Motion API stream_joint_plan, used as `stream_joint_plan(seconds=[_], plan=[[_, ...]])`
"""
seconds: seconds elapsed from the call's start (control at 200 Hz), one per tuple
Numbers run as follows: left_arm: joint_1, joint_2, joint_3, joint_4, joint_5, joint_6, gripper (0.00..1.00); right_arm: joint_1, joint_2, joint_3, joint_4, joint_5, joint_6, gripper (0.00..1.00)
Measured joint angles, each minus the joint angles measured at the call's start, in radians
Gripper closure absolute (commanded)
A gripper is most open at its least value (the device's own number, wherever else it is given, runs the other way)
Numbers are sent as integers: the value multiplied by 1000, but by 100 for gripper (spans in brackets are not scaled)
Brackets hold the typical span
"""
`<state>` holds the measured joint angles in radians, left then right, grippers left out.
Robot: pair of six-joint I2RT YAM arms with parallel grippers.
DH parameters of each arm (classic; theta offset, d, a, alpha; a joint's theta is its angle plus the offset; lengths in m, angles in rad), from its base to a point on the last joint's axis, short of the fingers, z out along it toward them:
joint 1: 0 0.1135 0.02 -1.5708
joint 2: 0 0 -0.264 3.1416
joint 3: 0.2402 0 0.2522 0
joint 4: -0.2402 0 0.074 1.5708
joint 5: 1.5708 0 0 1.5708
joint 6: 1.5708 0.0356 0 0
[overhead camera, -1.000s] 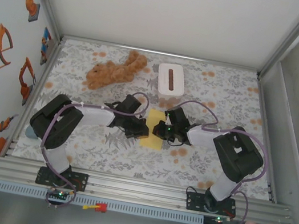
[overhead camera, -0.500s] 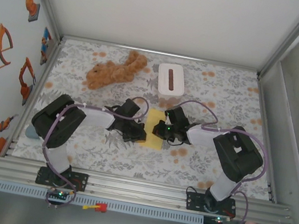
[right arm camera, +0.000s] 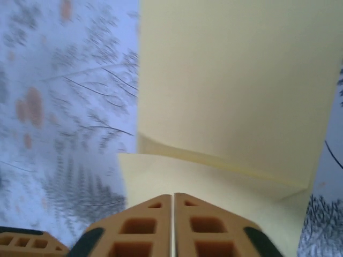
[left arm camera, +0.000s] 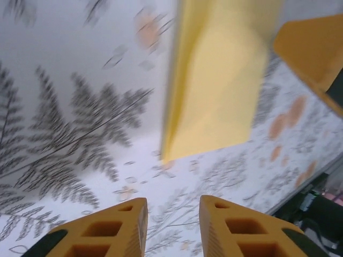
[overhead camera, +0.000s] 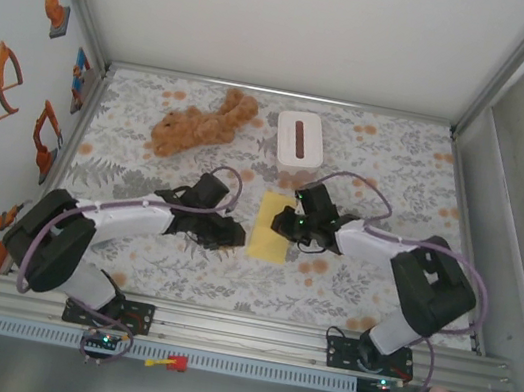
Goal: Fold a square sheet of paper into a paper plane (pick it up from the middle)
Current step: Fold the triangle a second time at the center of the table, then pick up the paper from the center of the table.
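Plush toy, white box well behind. Folded yellow paper lies on surface between grippers. Left gripper part open, empty, just short of it. Right gripper closed, tips on paper.

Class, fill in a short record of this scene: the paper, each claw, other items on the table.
Paper: thin pale-yellow paper sheet, folded in layers, lying on the floral-patterned table
Left claw: open, short of the paper, holding nothing
Right claw: shut at the paper's edge; grip unclear
Other items: brown plush toy; white rectangular box with brown slot
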<state>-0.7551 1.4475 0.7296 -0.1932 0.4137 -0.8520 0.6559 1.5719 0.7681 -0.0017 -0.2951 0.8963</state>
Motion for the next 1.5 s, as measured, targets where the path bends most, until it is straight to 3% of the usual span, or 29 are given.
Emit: stream_joint_plan(seconds=[0.155,0.24,0.596,0.876,1.502], plan=[[25,-21,51,44,-22,-7,52,0,-131,-3,-11,76,39,59],[36,5,70,73,-17,-15,50,-2,-154,-14,-16,106,64,57],[37,238,182,210,43,-80,58,-5,-161,-116,-28,179,165,60],[50,382,268,219,40,-87,59,-5,-144,-154,48,183,230,61],[52,428,256,222,47,-107,61,-5,-51,-177,190,131,293,70]])
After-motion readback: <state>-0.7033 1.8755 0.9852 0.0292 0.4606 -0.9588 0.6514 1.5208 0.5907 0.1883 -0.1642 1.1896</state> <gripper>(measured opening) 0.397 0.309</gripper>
